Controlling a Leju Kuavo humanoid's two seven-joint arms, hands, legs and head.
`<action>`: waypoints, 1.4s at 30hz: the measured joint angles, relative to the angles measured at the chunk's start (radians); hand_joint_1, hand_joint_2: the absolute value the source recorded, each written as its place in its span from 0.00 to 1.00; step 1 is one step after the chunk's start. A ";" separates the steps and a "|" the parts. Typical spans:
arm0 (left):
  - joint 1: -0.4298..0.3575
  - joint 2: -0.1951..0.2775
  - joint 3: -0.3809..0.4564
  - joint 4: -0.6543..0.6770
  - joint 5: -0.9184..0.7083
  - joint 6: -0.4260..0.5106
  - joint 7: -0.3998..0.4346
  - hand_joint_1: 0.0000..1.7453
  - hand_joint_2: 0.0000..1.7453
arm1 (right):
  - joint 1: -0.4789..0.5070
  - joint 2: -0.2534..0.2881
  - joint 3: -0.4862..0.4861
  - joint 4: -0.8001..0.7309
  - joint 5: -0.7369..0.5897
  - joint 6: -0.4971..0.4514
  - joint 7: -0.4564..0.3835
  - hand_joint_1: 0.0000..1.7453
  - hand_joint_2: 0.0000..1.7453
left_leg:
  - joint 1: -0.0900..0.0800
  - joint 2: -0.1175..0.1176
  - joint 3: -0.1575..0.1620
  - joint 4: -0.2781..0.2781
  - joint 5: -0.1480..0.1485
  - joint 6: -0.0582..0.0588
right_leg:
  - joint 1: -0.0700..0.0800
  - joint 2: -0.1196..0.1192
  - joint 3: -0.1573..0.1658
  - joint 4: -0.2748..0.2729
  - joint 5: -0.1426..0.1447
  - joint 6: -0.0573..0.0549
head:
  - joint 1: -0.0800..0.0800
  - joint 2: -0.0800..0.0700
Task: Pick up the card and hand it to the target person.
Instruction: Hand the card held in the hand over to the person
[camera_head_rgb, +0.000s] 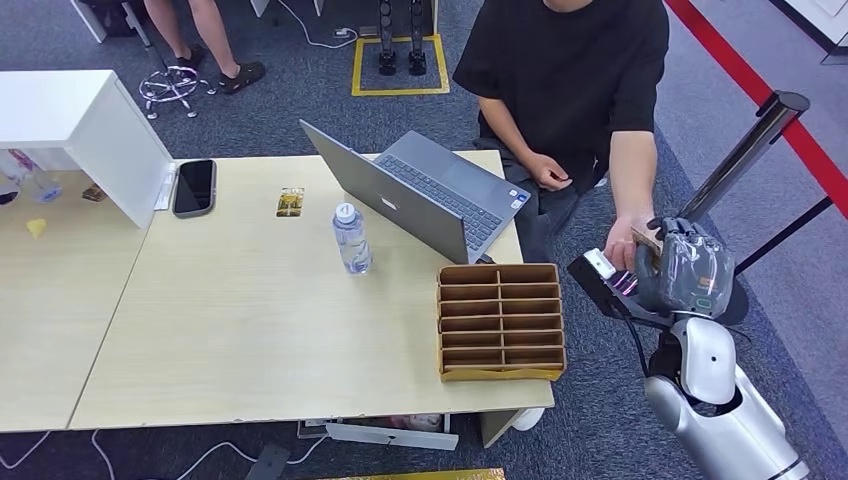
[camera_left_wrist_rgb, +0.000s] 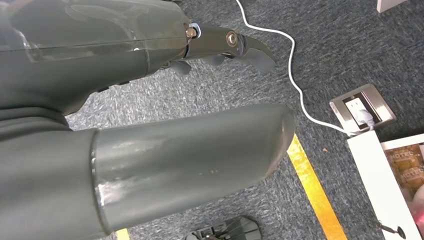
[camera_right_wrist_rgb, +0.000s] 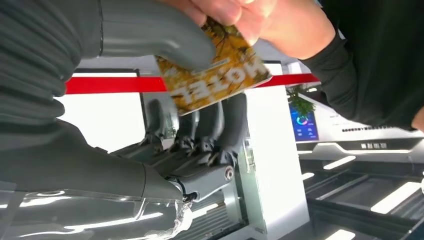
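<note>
Past the worktop (camera_head_rgb: 250, 330) edge by the divider box (camera_head_rgb: 500, 320), right hand (camera_right_wrist_rgb: 150, 115) thumb & fingers (camera_right_wrist_rgb: 220, 125) pinch the card (camera_right_wrist_rgb: 212, 75); person's hand (camera_right_wrist_rgb: 255, 20) grips its far end. Left hand (camera_left_wrist_rgb: 150, 100) over carpet, holds nothing, fingers apart.

1. The yellow-and-brown printed hotel card (camera_right_wrist_rgb: 215, 75) is partly hidden: the robot's thick grey thumb covers its 9 o'clock corner and the person's hand (camera_right_wrist_rgb: 260, 20) covers its 12 o'clock edge in the right wrist view.
2. In the head view that card is a thin brown sliver at 10 o'clock of the robot's grey right hand (camera_head_rgb: 690, 265); its print is too small to read.
3. The seated person in a black T-shirt (camera_head_rgb: 570, 70) is cut off at the picture's 12 o'clock edge.
4. The small gold card lying on the pale wooden table (camera_head_rgb: 290, 202) is too small to read.
5. The robot's grey left hand (camera_left_wrist_rgb: 150, 150) runs off the 9 o'clock edge; its dark fingers (camera_left_wrist_rgb: 250, 50) are mostly hidden.
</note>
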 joint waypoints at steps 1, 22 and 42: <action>0.000 0.000 0.000 0.000 -0.001 0.000 0.000 0.00 0.00 | 0.000 0.000 0.002 0.003 -0.007 0.014 0.000 0.00 1.00 | 0.000 0.000 0.000 0.000 0.000 0.000 | 0.000 0.000 0.000 0.000 0.000 0.000 | 0.000 0.000; 0.005 0.000 0.000 0.000 0.000 0.006 -0.002 0.00 0.00 | 0.013 0.013 0.021 0.043 -0.217 -0.113 -0.049 0.00 1.00 | 0.000 0.000 0.000 0.000 0.000 0.000 | 0.000 0.000 0.000 0.000 0.000 0.000 | 0.000 0.000; 0.048 0.001 0.003 0.000 0.054 0.043 -0.042 0.00 0.00 | 0.134 0.172 0.153 -0.119 -0.544 -0.293 -0.293 0.00 1.00 | 0.000 0.000 -0.001 0.000 0.000 0.000 | 0.000 0.000 0.000 0.000 0.000 0.000 | 0.000 0.000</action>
